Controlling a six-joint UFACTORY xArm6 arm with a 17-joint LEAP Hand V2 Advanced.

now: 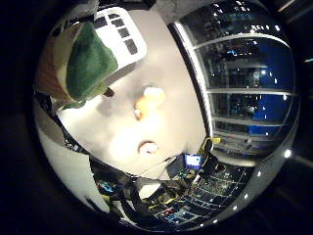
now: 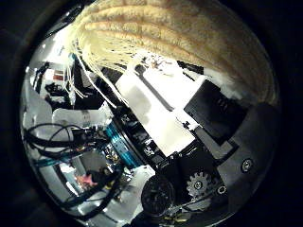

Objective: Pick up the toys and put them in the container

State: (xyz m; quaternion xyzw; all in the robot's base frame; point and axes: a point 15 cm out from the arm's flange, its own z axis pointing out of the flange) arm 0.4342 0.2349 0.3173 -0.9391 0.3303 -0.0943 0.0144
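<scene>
A plush toy of green and tan cloth (image 1: 83, 63) fills a corner of the little finger side view, close against my palm and high above the white table (image 1: 171, 127). In the thumb side view its tan ribbed fabric (image 2: 189, 38) and cream fringe hang right in front of the camera. My right hand (image 2: 189, 127) has its white and black fingers curled up against this toy. The white slotted container (image 1: 121, 33) stands on the table just behind the held toy. An orange and white toy (image 1: 149, 100) lies on the table beside the container. A smaller pale toy (image 1: 148, 147) lies nearer the table's edge.
Beyond the table's far edge run dark glass windows (image 1: 249, 93). A workstation with a lit screen (image 1: 193, 160) and equipment sits past the table's end. The arm's teal and geared parts (image 2: 123, 142) show below the hand.
</scene>
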